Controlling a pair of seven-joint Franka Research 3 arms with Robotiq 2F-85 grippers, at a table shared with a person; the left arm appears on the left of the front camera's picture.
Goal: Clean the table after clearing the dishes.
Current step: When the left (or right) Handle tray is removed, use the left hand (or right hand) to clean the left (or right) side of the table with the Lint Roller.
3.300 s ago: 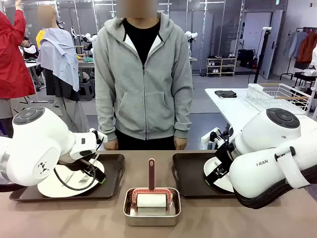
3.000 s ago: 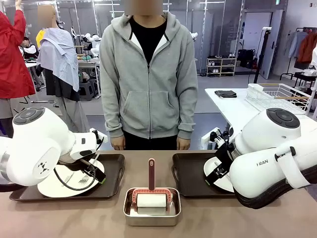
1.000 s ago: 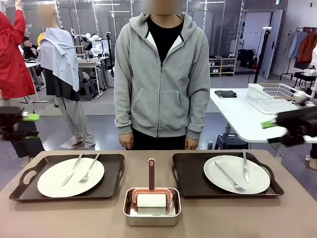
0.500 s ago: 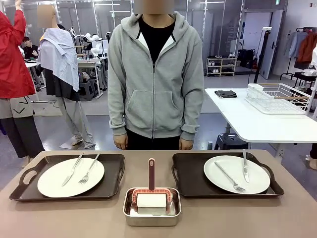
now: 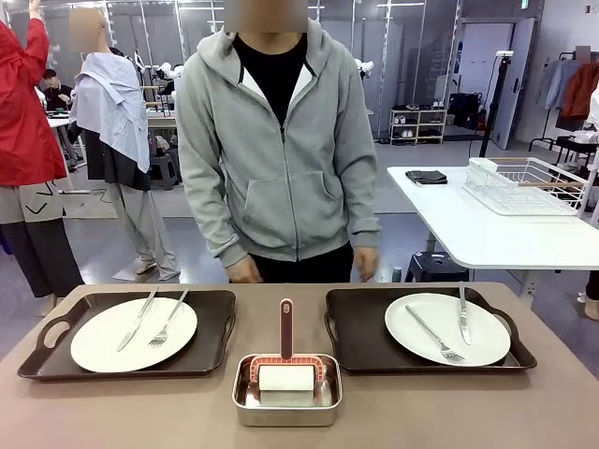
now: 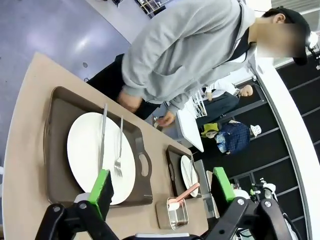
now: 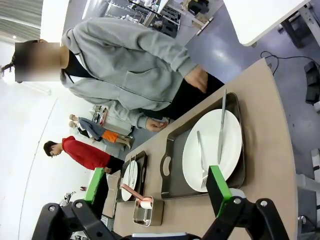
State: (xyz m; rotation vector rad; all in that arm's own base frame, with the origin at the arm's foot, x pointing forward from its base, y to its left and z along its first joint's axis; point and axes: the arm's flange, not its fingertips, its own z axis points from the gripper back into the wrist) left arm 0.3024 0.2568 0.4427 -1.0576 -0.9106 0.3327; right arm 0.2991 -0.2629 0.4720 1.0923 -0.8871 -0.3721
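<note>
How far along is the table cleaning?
Nothing looks done: the left plate and right plate sit on their trays on the table. Nothing is in hand: the left jaws and right jaws stand open, empty. Left: clear both, then use the roller in the pan.

The person's hands (image 5: 245,270) are partly hidden behind the far edge of the tabletop (image 5: 421,412) (fingertips lost to me); the pan (image 5: 286,418) hides the underside of the roller (image 5: 286,378).

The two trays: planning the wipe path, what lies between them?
Front view: a steel pan holding a white roller sits between the left tray and right tray.
</note>
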